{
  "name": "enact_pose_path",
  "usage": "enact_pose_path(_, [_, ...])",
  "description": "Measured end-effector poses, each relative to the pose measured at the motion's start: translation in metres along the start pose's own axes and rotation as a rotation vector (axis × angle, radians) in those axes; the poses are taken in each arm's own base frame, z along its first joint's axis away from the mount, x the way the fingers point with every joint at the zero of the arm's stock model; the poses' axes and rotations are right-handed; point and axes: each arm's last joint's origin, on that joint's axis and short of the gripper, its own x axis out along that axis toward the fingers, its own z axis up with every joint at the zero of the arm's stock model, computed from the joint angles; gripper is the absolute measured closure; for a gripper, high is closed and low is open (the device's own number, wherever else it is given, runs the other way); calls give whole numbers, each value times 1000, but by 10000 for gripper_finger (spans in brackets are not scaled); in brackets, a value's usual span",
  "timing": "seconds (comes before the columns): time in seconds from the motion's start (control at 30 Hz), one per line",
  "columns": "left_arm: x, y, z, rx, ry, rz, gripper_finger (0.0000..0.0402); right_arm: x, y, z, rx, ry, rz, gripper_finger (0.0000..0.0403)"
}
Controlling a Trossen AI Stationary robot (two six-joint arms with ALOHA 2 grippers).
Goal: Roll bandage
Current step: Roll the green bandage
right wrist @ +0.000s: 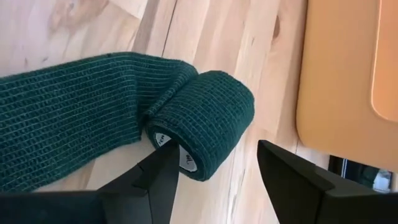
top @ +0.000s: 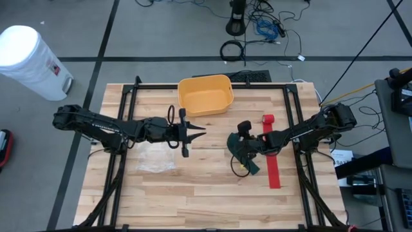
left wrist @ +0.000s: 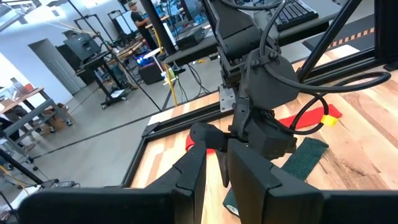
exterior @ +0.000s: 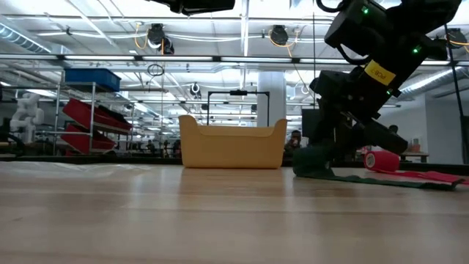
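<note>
Right fingers (right wrist: 214, 180) spread astride green bandage roll (right wrist: 205, 121); core half-hidden.

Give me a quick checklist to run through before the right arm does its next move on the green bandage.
1. Right gripper open: ok, jaws spread wide.
2. Green bandage roll lined up with the gripper: ok, one finger sits at the roll's core end, the other beside it.
3. Roll actually gripped: not ok, the jaws are not closed on it.
4. Unrolled green tail flat on the table: ok, it lies spread on the wood.
5. Left gripper clear of the work: ok, it hovers apart, toward the table's middle, empty.
6. Red bandage and yellow bin out of the way: ok, both lie apart from the green roll.
</note>
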Motion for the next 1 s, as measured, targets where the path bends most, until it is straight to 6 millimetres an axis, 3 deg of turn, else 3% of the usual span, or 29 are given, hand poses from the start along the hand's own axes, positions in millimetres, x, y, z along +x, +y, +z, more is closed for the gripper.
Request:
enact_pose_path(0.5, [0,0,1,-2,-8,3,328,9,8,12,-125,-40,-92,204])
enact_pose_path(0.8, [0,0,1,-1,-8,4,328,22,16,13,-170,-13,-128,273])
enact_pose_path(1.0, [0,0,0,1,1,0,328,15,21,17,-185,-4,-199,295])
